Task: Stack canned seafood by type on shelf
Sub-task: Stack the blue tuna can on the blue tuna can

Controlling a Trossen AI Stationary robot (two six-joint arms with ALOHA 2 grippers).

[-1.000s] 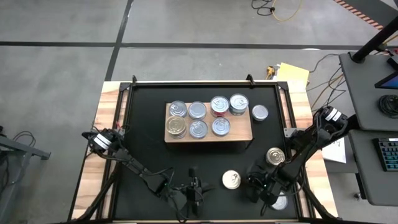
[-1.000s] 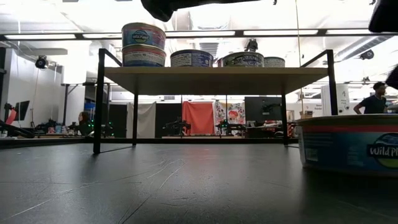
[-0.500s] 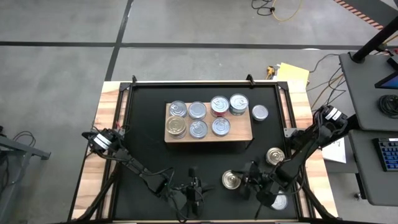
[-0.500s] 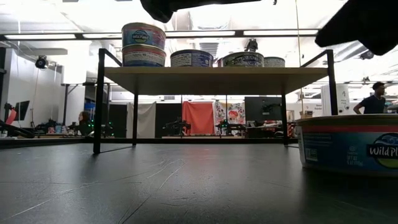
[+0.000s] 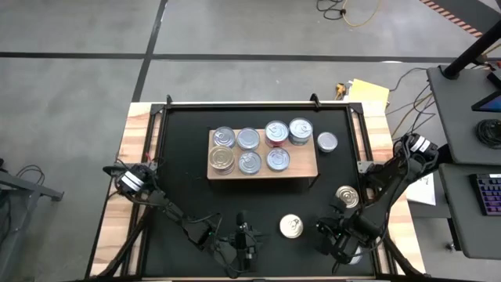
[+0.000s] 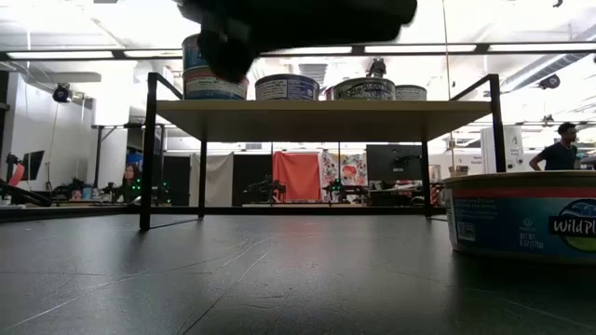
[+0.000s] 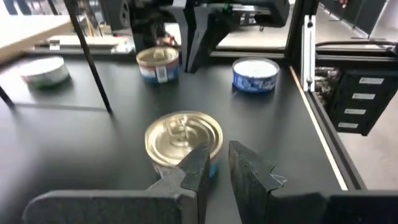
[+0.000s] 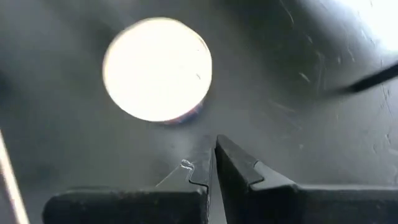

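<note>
Your right gripper [image 8: 214,163] hangs closed and empty just beside a silver-lidded tin [image 8: 157,68]. Your left gripper [image 7: 216,163], fingers nearly together and holding nothing, faces the gold-lidded tin [image 7: 183,134] just ahead.

One camera looks straight down, one level along the mat [image 6: 279,279], both seeing the shelf [image 5: 262,168]; wrist cameras sit close above.

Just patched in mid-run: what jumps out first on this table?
The light-wood shelf in the middle of the black mat carries a cluster of tins, one pair stacked at its left end in the low view. Loose cans remain in front: a gold-lidded can ahead of the left gripper, and another can under the shut right gripper.
</note>
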